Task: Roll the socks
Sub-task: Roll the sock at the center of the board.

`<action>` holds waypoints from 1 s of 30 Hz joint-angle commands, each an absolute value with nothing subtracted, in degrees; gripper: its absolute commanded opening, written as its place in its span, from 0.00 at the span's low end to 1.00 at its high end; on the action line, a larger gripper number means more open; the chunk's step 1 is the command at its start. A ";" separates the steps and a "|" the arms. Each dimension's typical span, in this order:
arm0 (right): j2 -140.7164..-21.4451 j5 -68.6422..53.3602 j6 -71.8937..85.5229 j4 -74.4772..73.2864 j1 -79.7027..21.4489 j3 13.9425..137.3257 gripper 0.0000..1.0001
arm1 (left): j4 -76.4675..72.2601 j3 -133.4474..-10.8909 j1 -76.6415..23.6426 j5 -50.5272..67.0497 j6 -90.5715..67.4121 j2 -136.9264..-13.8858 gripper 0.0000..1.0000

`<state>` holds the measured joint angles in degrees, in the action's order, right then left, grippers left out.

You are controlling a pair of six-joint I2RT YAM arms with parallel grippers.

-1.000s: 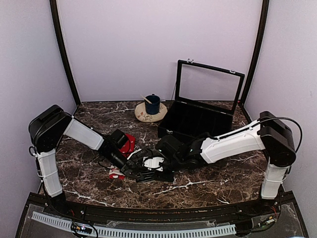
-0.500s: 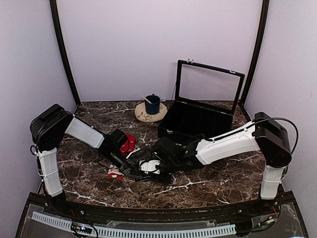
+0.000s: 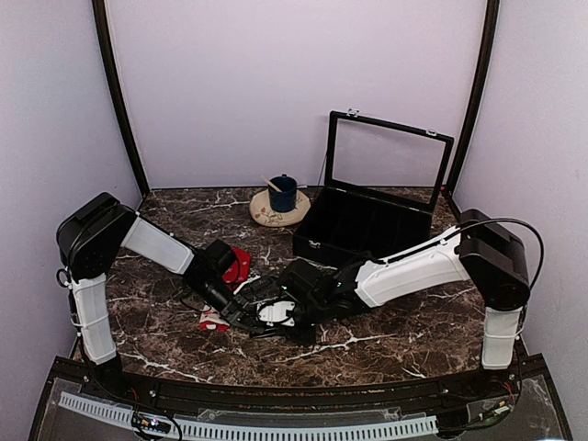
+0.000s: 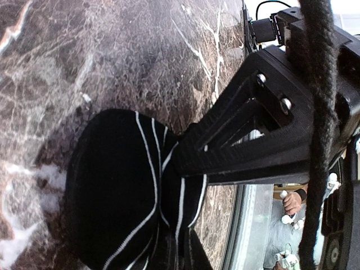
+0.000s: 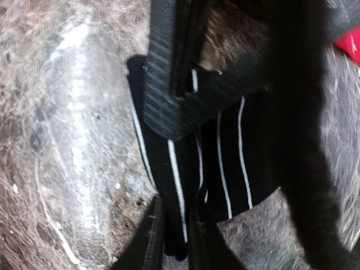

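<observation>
The black sock with thin white stripes (image 4: pixel 115 191) lies bunched on the marble table, caught between both grippers. My left gripper (image 4: pixel 181 250) is shut on one fold of it. My right gripper (image 5: pixel 175 236) is at the opposite edge of the black sock (image 5: pixel 225 163), its jaws closing on a fold. Seen from above, the left gripper (image 3: pixel 243 310) and the right gripper (image 3: pixel 280 314) meet almost tip to tip, hiding the black sock. The red sock (image 3: pixel 238 265) lies just behind the left gripper, with a red-and-white part (image 3: pixel 213 322) showing in front of it.
A black compartment box (image 3: pixel 367 228) with its glass lid raised stands at the back right. A blue cup (image 3: pixel 282 194) on a round mat sits at the back centre. The table's front edge (image 3: pixel 276 381) runs just in front of the grippers.
The right arm has come down a little, and its jaws are closing onto the black sock. The left gripper has held its grip in place.
</observation>
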<state>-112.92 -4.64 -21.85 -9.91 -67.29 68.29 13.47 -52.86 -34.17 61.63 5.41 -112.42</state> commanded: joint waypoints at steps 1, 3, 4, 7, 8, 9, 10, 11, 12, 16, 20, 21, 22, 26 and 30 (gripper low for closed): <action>-114.54 -6.85 -20.96 -11.52 -67.76 70.04 0.08 | 16.09 -52.69 -33.66 59.63 5.85 -113.05 0.01; -114.48 -7.18 -20.26 -12.15 -67.64 69.75 0.05 | 14.97 -52.21 -33.66 58.88 4.95 -112.30 0.06; -114.25 -7.27 -19.81 -12.27 -67.64 69.35 0.04 | 14.23 -51.82 -33.66 58.40 4.23 -111.79 0.10; -113.35 -7.72 -18.11 -12.30 -67.43 68.24 0.00 | 10.50 -50.32 -33.66 56.76 1.49 -109.69 0.18; -113.04 -8.00 -17.44 -12.23 -67.30 67.88 0.00 | 9.28 -49.75 -33.66 56.46 0.63 -109.08 0.20; -112.76 -8.33 -16.75 -12.30 -67.13 67.71 0.00 | 8.15 -49.23 -33.66 55.99 -0.03 -108.47 0.22; -112.59 -8.68 -16.06 -12.31 -67.06 67.57 0.00 | 6.86 -48.76 -33.66 55.40 -0.79 -107.90 0.23; -112.47 -9.09 -15.36 -12.56 -66.92 67.43 0.00 | 5.61 -48.11 -33.66 55.10 -1.63 -107.24 0.25; -112.42 -9.74 -14.60 -12.85 -66.81 67.51 0.00 | 4.29 -47.48 -33.66 54.70 -2.39 -106.57 0.25; -112.27 -11.94 -12.07 -13.53 -66.09 67.42 0.00 | 0.61 -45.12 -33.66 53.85 -4.78 -104.23 0.29; -111.93 -14.96 -9.59 -14.01 -64.76 67.16 0.00 | -1.78 -43.37 -33.66 52.56 -5.99 -101.64 0.33; -111.88 -15.71 -9.14 -14.18 -64.43 67.15 0.00 | -2.41 -42.87 -33.66 52.25 -6.31 -101.08 0.33; -111.81 -16.43 -8.66 -14.37 -64.03 67.19 0.00 | -3.19 -42.43 -33.66 52.02 -6.70 -100.42 0.34; -112.06 -19.21 -7.68 -15.72 -62.97 67.87 0.00 | -7.70 -39.94 -33.66 49.47 -8.54 -97.46 0.35; -112.57 -22.05 -6.73 -17.09 -61.96 68.57 0.00 | -14.91 -35.69 -33.71 46.94 -10.17 -93.27 0.37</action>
<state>-112.86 -17.89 -8.93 -12.47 -62.98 68.34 -6.68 -39.42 -33.95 49.91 -7.94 -98.41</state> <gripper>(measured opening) 0.055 0.361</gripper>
